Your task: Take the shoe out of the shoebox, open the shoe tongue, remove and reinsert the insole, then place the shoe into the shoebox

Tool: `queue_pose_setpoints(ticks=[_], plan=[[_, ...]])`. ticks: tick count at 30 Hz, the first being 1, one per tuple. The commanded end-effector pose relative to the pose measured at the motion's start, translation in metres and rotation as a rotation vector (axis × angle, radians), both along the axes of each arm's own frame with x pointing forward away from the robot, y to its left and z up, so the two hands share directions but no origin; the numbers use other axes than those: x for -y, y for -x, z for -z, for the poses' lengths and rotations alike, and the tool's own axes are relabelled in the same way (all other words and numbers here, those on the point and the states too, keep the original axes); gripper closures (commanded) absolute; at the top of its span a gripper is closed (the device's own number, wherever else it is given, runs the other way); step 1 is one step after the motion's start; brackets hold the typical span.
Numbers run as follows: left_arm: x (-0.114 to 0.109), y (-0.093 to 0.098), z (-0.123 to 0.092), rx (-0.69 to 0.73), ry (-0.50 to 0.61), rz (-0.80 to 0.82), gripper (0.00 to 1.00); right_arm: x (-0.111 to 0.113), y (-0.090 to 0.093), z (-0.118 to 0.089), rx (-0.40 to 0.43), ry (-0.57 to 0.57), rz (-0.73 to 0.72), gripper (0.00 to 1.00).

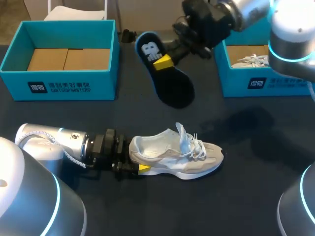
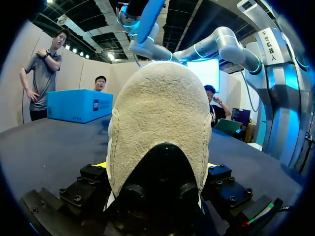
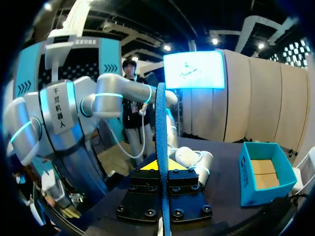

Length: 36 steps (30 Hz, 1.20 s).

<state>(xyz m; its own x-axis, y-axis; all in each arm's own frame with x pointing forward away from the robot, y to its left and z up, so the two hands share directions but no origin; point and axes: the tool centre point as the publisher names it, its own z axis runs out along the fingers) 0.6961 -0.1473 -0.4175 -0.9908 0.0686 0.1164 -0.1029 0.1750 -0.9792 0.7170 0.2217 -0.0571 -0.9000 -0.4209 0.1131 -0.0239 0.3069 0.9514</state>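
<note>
A beige shoe (image 1: pixel 179 153) with white laces lies on its sole on the dark table, toe to the right, tongue raised. My left gripper (image 1: pixel 138 158) comes in from the lower left and is shut on the shoe's heel (image 2: pixel 160 118), which fills the space between its fingers in the left wrist view. Above the table my right gripper (image 1: pixel 164 62) is shut on a blue-edged insole (image 1: pixel 170 78), its black top side facing the head camera. In the right wrist view the insole (image 3: pixel 161 128) stands edge-on between the yellow tips of the right gripper (image 3: pixel 161 165).
A teal shoebox (image 1: pixel 59 81) with a cardboard floor stands at the back left. A second teal shoebox (image 1: pixel 256 83) at the back right holds another white shoe (image 1: pixel 253 60). Dark tabletop (image 1: pixel 256 167) lies bare to the shoe's right.
</note>
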Motion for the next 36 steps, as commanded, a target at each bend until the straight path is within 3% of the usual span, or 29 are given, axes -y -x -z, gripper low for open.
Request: queue_pose_setpoints(ticks=[1,12,14,19,24,36], plan=[[0.0,0.001,0.0,0.0,-0.001,-0.001,1.0,0.018,0.024,0.008,-0.035,-0.063,0.127,1.0],[0.0,0.001,0.0,0.0,-0.001,-0.001,1.0,0.018,0.024,0.008,-0.035,-0.063,0.127,1.0],[0.0,0.001,0.0,0.0,-0.001,-0.001,1.0,0.018,0.022,0.006,-0.069,-0.051,0.177,1.0],[0.0,0.001,0.0,0.0,-0.001,-0.001,1.0,0.018,0.039,0.0,-0.137,-0.082,0.26,1.0],[0.0,0.001,0.0,0.0,-0.001,-0.001,1.0,0.023,0.059,-0.008,-0.12,-0.086,0.285,1.0],[0.0,0.001,0.0,0.0,-0.001,-0.001,1.0,0.023,0.059,-0.008,-0.12,-0.086,0.285,1.0]])
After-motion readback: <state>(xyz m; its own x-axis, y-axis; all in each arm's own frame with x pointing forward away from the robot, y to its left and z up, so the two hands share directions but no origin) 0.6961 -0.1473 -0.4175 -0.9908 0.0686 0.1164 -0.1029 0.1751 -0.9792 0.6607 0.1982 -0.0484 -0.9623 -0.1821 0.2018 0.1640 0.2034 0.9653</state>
